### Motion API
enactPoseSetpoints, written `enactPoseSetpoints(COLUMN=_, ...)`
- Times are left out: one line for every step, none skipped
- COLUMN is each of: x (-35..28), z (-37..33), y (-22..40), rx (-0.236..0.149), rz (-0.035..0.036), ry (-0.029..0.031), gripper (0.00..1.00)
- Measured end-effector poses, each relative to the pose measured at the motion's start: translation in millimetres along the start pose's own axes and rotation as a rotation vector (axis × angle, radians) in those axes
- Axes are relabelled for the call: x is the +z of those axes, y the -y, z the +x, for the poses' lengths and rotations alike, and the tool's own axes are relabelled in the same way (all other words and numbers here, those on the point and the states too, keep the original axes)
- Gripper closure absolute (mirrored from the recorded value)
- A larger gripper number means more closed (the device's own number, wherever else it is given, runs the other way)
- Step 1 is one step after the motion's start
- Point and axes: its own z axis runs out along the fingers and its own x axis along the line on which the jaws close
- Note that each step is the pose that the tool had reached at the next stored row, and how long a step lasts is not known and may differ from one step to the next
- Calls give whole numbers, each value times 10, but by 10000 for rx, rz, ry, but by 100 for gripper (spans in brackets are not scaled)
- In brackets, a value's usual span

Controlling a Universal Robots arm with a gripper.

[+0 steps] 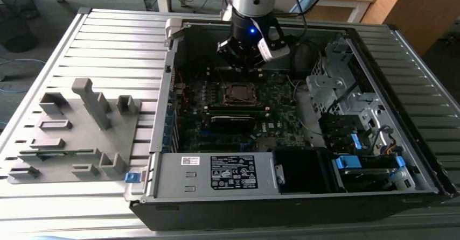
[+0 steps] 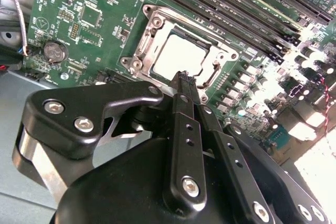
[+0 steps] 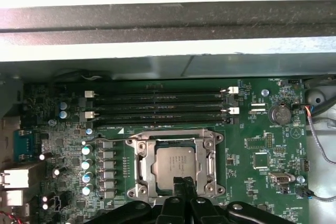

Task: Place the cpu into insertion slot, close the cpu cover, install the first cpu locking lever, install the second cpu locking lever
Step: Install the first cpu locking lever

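Note:
The cpu (image 3: 173, 163) (image 2: 176, 53) lies flat in the insertion slot (image 1: 239, 93) on the green board inside the open computer case. The cpu cover (image 3: 157, 141) (image 2: 152, 22), a silver frame, lies down around the chip's face. Thin metal levers (image 3: 216, 163) run along the socket's sides; I cannot tell whether they are latched. My gripper (image 3: 184, 182) (image 2: 185, 77) (image 1: 244, 65) hangs just above the socket's edge. Its black fingers are pressed together and shut on nothing.
Long black memory slots (image 3: 157, 106) (image 2: 236, 14) run beside the socket, and a coin battery (image 3: 279, 113) sits on the board. The case wall (image 3: 157, 24) stands close behind. A drive cage (image 1: 337, 84), a power supply (image 1: 215, 173) and a grey fixture (image 1: 79, 127) outside the case are in the exterior view.

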Motion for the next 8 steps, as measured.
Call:
enactPoseSetpoints(x=0, z=13, y=1, rx=-1, rz=-1, ry=0, gripper=90)
enactPoseSetpoints(x=0, z=30, y=1, rx=-1, rz=-2, ry=1, gripper=90)
enactPoseSetpoints(x=-1, z=48, y=2, rx=-1, rz=-2, ry=1, gripper=90)
enactPoseSetpoints(x=-2, z=66, y=3, rx=0, rz=-2, ry=1, gripper=90)
enactPoseSetpoints(x=-2, z=85, y=4, rx=1, rz=-2, ry=1, gripper=90)
enactPoseSetpoints(x=-3, z=105, y=5, rx=0, rz=-2, ry=0, gripper=90)
enactPoseSetpoints(x=-4, z=126, y=6, rx=0, rz=-2, ry=1, gripper=90)
enactPoseSetpoints(x=-5, z=146, y=7, rx=-1, rz=-1, ry=0, gripper=90)
